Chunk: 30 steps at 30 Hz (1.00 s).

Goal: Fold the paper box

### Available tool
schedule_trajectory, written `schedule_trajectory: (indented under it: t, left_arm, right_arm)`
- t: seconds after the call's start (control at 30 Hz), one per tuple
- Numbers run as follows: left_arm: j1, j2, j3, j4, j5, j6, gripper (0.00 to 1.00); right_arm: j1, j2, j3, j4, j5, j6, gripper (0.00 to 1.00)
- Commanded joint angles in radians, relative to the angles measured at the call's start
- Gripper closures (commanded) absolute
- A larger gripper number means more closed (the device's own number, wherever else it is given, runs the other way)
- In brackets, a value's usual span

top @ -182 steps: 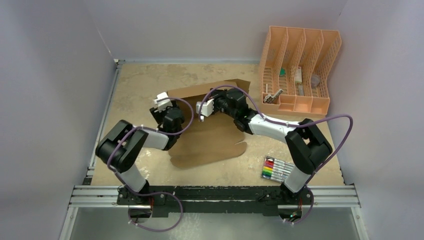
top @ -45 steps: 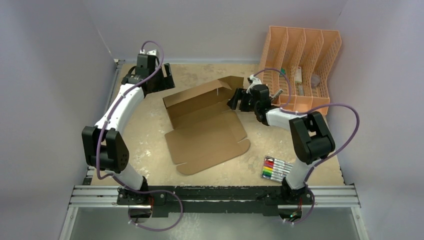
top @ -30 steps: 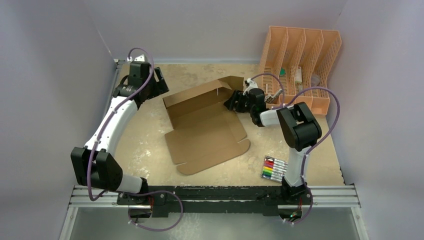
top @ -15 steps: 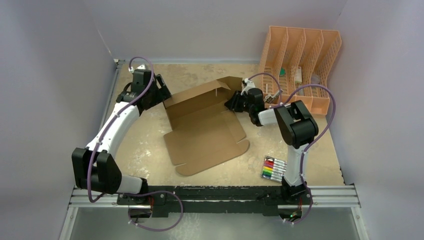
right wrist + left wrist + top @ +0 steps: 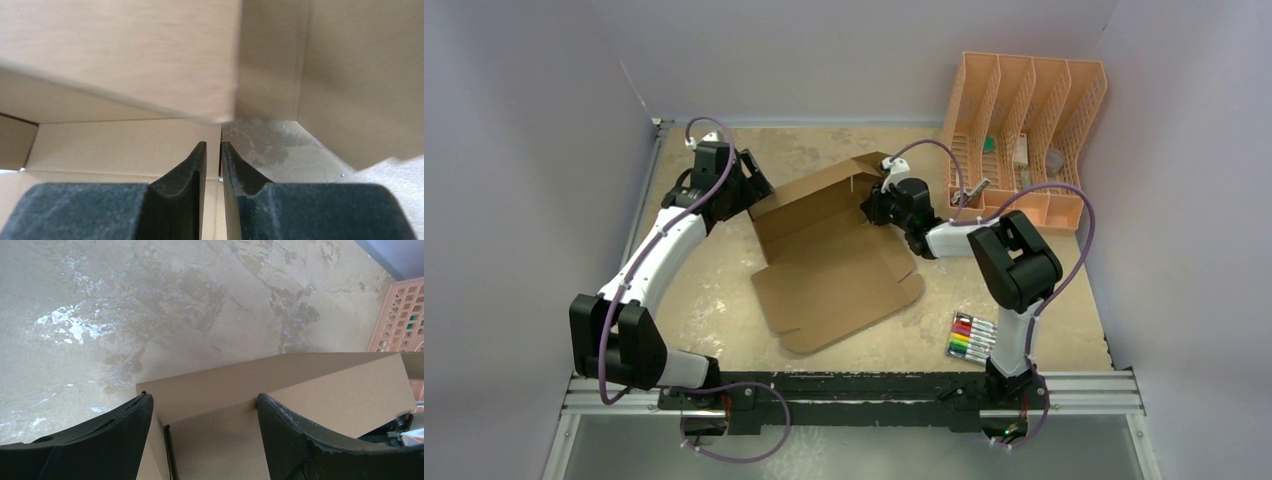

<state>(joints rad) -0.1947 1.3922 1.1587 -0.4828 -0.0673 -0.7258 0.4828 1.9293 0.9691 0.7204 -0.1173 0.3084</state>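
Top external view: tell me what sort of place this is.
Likely a robot lab test cell: plain grey walls enclose the table, the left arm and right arm are bolted to a metal rail, and props are staged: paper box, peach organizer, markers.

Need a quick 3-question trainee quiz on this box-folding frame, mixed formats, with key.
1. True or false: the pack of coloured marker pens lies outside the peach plastic slotted organizer.
2. At the brown corrugated cardboard box, the left gripper has its fingers: A) open B) shut C) out of view.
3. Which gripper is at the box's far right corner?
Key: 1 true; 2 A; 3 the right gripper.
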Motion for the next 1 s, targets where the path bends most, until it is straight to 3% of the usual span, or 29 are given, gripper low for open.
schedule_trajectory:
  t: [0.0,0.13,0.4,0.8,0.97]
  left_arm:
    - [-0.015,-0.025,-0.028,0.020,0.022,-0.026,0.24]
    - [-0.017,-0.024,-0.034,0.029,0.018,-0.031,0.25]
    - [-0.017,-0.026,-0.026,0.005,-0.037,0.016,0.25]
    - [-0.017,-0.025,-0.035,-0.010,-0.072,0.065,0.25]
    - [-0.017,-0.021,-0.031,-0.010,-0.072,0.076,0.25]
  right_arm:
    - [0.041,-0.044,0.024,0.011,0.065,-0.148,0.80]
    - [0.102,-0.041,0.035,-0.014,0.101,-0.269,0.80]
    - [0.100,-0.118,0.034,-0.107,0.033,-0.298,0.73]
    - [-0.083,-0.313,0.061,-0.321,-0.163,-0.391,0.41]
    - [-0.158,-0.340,0.106,-0.411,-0.202,-0.466,0.33]
